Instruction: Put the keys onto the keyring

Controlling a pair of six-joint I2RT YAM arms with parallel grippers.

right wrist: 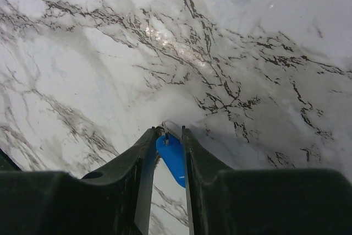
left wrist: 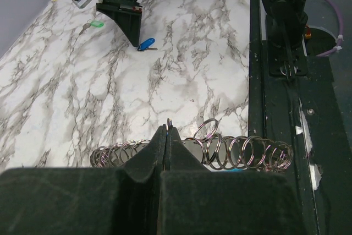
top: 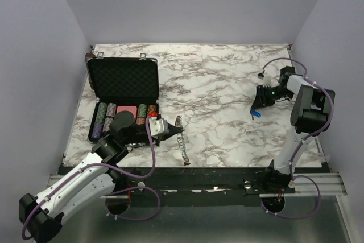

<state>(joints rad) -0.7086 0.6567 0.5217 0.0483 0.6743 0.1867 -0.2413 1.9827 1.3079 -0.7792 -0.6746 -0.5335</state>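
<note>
Right pincer point(right wrist: 169, 131): jaws narrowly apart, flanking the blue key point(right wrist: 172, 157); a firm hold cannot be told. Blue key sits at the right of the worktop point(top: 216, 83). Green key point(left wrist: 96, 24): flat nearby, apart from it. Keyring point(left wrist: 236, 152): chain of rings held in the air by the left pincer point(left wrist: 167, 130), which is fully closed. Open black case point(top: 122, 81): to the left.

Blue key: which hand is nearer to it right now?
Right. The right hand has the blue key between its fingers; the left hand is far across the table, shut on the keyring.
</note>
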